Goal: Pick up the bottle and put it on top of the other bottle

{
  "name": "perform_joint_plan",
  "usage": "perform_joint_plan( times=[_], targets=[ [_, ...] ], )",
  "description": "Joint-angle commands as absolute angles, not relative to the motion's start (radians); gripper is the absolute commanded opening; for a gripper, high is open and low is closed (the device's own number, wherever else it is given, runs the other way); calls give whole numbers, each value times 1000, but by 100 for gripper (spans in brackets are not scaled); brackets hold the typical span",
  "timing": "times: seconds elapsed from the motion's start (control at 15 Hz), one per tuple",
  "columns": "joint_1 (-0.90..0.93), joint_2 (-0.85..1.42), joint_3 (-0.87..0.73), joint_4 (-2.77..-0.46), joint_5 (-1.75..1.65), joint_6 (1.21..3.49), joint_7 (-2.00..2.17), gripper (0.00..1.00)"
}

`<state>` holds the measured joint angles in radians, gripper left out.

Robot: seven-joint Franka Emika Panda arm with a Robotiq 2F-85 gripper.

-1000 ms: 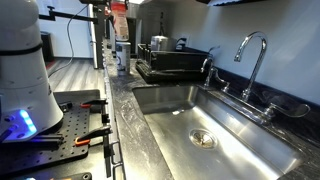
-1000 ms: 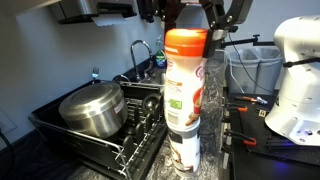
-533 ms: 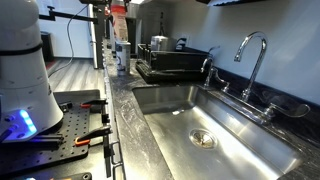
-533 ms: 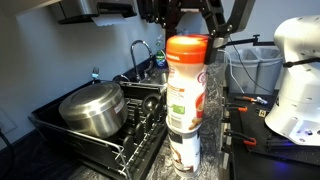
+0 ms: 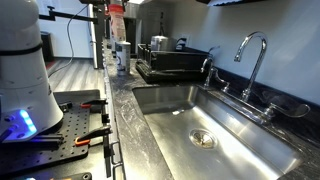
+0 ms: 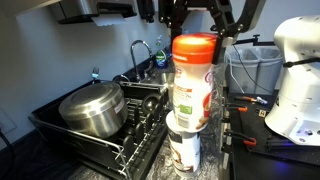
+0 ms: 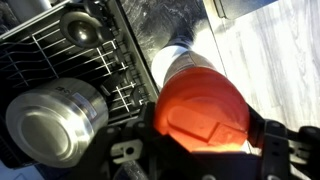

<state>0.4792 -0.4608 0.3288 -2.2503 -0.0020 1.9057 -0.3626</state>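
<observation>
Since the coming move turns on one alignment, I start with the desk, a dark strip running beside the sink with the rack at its far end. The bottle hangs upright near that far end, just beside the rack, with its long axis vertical. The other bottle stands upright on the desk right beneath it. In an exterior view the bottle's base looks slightly off-centre on the lower top, shifted toward the desk's outer edge and away from the rack. I cannot tell whether the two touch. The fingers come down from above and pinch the bottle at its cap, one on each side. In the wrist view the cap fills the gap between them. My judgement is that it needs a small nudge toward the rack, then a straight drop along that vertical axis before I let go.
</observation>
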Motion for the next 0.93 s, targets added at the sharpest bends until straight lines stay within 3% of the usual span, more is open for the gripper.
perform_joint_plan(
  times=[0.0, 0.87],
  targets=[
    [465, -449, 344, -2210, -33, 1866, -334, 56],
    [445, -435, 332, -2200, -47, 1872, -336, 56]
  ],
)
